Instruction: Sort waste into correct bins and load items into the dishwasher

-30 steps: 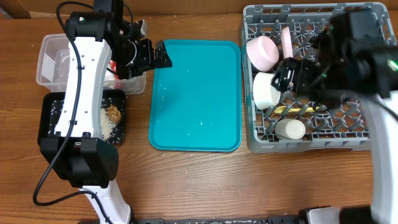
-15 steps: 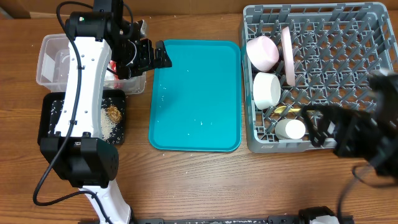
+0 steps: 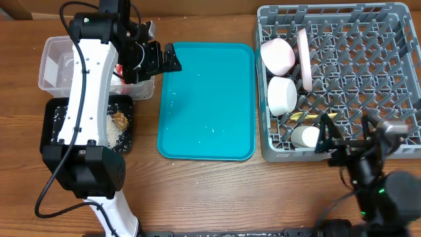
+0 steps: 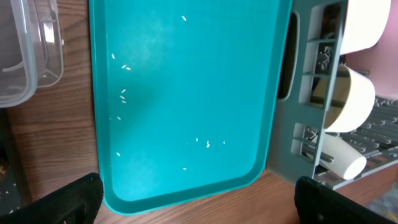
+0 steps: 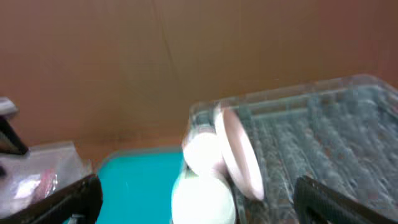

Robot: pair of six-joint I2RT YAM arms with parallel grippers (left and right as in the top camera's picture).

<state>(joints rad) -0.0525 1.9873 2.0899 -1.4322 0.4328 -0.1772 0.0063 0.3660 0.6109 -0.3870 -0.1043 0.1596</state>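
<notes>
The grey dish rack holds a pink bowl, a white bowl, an upright plate, a white cup and a yellow spoon. The clear tub holds something white, and a red wrapper shows at its right side. The black tray holds a brown food piece and rice. My left gripper is open and empty over the teal tray's far-left corner. My right gripper is open and empty at the rack's near edge. The carrot-like stick is hidden.
The teal tray lies between bins and rack with a few rice grains on it. The left arm spans the bins. The right wrist view is blurred and shows the rack, plate and teal tray.
My right arm has swung from above the rack's middle to above its near edge. The left arm and the dishes have not moved.
</notes>
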